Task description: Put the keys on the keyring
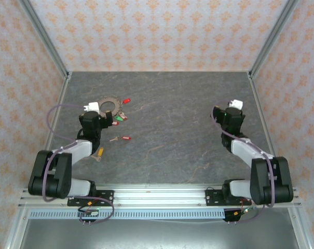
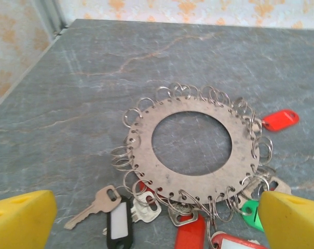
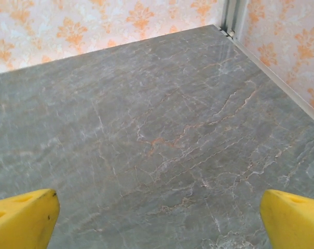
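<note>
Seemingly between keys: the left gripper (image 2: 157, 223) hovers with fingers spread and empty over the flat grey-brown metal keyring (image 2: 193, 184), which lies on the left half of the grey stone-patterned table (image 1: 188, 119). The right gripper (image 3: 159, 220) is likewise spread. I count one ring with several tagged keys (image 2: 190, 233) at its rim. Two loose keys, red-headed (image 1: 126, 138) and yellow-headed (image 1: 100, 152), probably want fetching and threading next

Grey veined table (image 1: 188, 114), toothed keyring (image 2: 193, 185) flat on it, loose keys (image 1: 125, 138) just beside.
</note>
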You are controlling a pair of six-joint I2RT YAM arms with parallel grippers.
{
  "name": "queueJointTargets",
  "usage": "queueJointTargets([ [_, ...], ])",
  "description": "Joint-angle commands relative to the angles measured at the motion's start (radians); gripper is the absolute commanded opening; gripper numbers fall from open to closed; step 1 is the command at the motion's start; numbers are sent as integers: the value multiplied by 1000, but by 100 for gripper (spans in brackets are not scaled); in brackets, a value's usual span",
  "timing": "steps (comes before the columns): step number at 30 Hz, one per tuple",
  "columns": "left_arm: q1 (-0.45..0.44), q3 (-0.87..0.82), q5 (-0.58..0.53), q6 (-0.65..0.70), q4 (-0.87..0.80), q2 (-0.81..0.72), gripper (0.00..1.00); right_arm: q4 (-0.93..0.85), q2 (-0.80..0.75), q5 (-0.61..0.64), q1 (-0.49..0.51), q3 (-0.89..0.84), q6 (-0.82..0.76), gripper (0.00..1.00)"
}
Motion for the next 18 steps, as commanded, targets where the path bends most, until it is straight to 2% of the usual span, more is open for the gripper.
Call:
queueJointTargets([
  [1,17,65,-31,-106,-225,-101,100,-383,-55,-32,-3,84,119,99],
  [4,25,131,-23,-195,-414,-163,100,-451,-116,-156,-4,77,199,100],
  [8,30,234,116,-229,-595,-148,97,-422,-171,-326,-3,28,301,94],
  [13,30,289,202,-313,-668,-99,95,-411,-133,-446,-3,49,363,87],
  [18,30,386,315,-335,-692,14,91,-394,-65,-572,-2,109,405,78],
])
